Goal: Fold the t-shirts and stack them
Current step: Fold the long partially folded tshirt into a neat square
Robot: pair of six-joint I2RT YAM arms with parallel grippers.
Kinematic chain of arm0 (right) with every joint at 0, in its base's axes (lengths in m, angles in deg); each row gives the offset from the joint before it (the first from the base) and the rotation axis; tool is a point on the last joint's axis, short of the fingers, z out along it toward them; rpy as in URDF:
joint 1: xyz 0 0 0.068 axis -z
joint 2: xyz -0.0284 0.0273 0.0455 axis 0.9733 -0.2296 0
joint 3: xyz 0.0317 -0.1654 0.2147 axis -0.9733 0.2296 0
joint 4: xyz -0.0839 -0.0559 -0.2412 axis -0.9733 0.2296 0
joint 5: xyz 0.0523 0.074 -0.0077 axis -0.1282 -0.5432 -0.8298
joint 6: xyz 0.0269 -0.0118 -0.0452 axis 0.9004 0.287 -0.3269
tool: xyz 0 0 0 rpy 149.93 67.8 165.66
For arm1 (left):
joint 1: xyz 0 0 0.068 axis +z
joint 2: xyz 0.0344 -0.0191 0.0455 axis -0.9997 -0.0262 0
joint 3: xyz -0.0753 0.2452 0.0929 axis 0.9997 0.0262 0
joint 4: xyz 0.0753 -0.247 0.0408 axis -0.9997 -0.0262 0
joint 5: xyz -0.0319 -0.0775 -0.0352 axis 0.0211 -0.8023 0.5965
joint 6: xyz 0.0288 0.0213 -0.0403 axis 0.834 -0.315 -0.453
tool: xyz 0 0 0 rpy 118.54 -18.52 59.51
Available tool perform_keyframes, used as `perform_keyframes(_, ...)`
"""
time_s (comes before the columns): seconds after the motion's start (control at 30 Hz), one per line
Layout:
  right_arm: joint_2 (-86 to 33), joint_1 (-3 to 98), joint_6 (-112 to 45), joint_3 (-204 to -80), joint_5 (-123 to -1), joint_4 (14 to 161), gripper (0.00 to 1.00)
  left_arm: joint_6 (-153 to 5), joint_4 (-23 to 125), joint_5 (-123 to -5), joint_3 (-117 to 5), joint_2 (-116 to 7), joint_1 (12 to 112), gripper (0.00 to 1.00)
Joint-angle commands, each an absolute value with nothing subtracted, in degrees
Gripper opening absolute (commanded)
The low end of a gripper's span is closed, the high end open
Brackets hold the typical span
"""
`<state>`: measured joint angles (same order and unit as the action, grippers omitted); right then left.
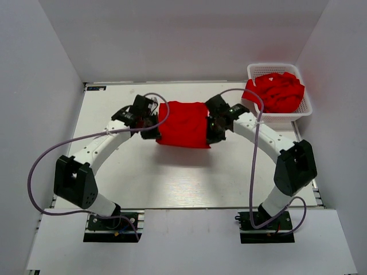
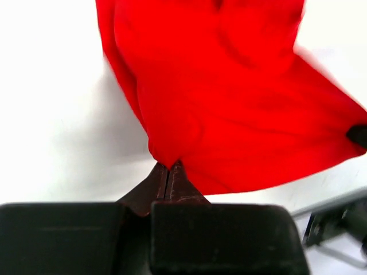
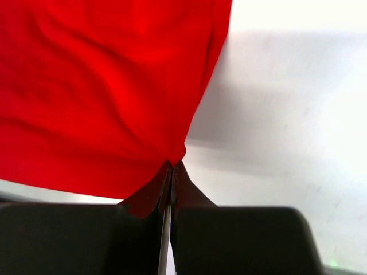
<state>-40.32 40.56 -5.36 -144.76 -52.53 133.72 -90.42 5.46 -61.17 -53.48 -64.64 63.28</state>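
A bright red t-shirt [image 1: 182,124] hangs stretched between both arms above the middle of the table, folded into a rough rectangle. My left gripper [image 1: 156,129] is shut on its left edge; in the left wrist view the fingertips [image 2: 168,170] pinch a corner of the red t-shirt [image 2: 229,103]. My right gripper [image 1: 211,130] is shut on the right edge; in the right wrist view its tips [image 3: 173,167] clamp a corner of the t-shirt [image 3: 103,91]. More red t-shirts [image 1: 279,91] lie crumpled in a heap at the back right.
The white lattice basket [image 1: 306,106] holding the heap stands at the table's back right corner. White walls close in the left, back and right sides. The table's front edge [image 1: 183,208] runs just ahead of the arm bases.
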Motion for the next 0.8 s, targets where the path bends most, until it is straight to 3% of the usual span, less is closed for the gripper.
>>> perform_keyframes(0.0,-43.24,43.32,-8.5,-150.97,-47.11,135.0,0.0,-90.04,5.59,-55.99,-60.04,-67.88,64.06,0.0)
perform_keyframes(0.4,-62.12,50.09,-14.57,-178.82,-52.73,135.42,0.0,-88.63,6.29,-51.33,-85.61,-90.81,67.66,0.0)
perform_keyframes(0.77,-70.67,54.57,-15.63,-185.52,-60.82,129.46,0.0,-85.56,12.87,-53.86,-92.83,-98.57,70.48,0.0)
